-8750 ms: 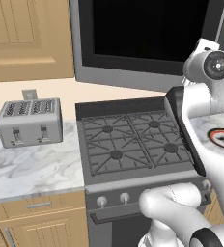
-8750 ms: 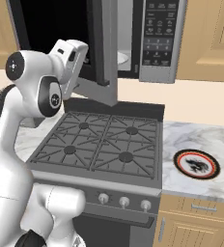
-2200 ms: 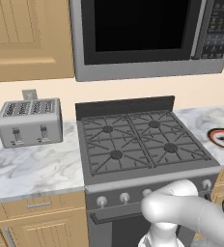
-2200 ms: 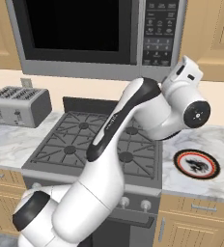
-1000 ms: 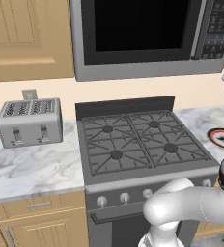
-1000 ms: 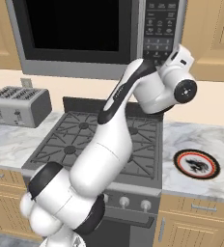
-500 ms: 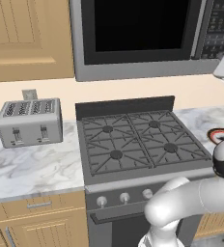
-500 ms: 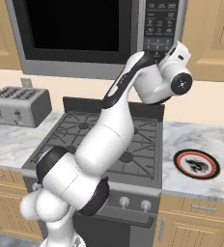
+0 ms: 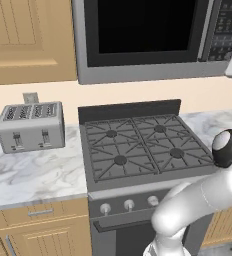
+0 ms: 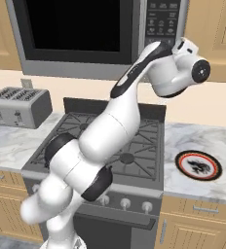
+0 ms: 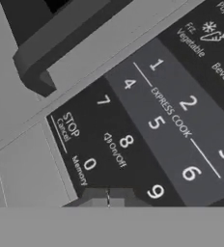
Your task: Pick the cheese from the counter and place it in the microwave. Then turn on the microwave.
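Beige wall (image 9: 138, 92), light wood cabinets (image 9: 28, 35), black stove (image 9: 143, 145), silver toaster (image 9: 31, 126), wall outlet (image 9: 30, 97)

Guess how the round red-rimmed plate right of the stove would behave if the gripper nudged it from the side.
The plate lies flat and low, so it probably won't tip. On the smooth marble counter it would likely slide rather than roll. It looks rigid and thin, possibly hard to get fingers under.

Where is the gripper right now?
In the hand view the gripper is shut and right up against the microwave's button panel, its fingertips just below the 0 and on/off keys.
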Robot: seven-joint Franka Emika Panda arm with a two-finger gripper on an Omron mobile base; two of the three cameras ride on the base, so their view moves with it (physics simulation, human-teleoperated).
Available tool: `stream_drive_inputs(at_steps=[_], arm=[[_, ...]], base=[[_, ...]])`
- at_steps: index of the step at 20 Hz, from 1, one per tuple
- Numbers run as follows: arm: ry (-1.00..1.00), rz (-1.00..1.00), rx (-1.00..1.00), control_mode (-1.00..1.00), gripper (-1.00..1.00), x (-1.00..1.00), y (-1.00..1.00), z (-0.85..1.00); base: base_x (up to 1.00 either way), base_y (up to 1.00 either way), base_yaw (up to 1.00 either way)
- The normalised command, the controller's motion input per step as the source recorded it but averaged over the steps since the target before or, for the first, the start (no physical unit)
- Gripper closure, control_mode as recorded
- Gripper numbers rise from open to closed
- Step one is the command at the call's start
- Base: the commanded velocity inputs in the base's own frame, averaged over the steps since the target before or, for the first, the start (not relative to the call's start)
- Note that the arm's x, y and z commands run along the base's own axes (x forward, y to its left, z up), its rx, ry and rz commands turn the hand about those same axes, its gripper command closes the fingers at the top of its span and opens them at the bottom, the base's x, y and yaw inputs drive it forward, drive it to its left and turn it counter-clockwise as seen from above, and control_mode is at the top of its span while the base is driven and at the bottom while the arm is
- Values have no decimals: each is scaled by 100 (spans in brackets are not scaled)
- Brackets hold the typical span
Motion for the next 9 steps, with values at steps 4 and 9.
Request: stream_drive_inputs(at_steps=[4, 9], arm=[[0, 0, 0, -100, 100, 28, -19, 0], [-7, 0, 0, -100, 100, -46, -4, 0]], base=[[0, 0, 0], [0, 0, 0]])
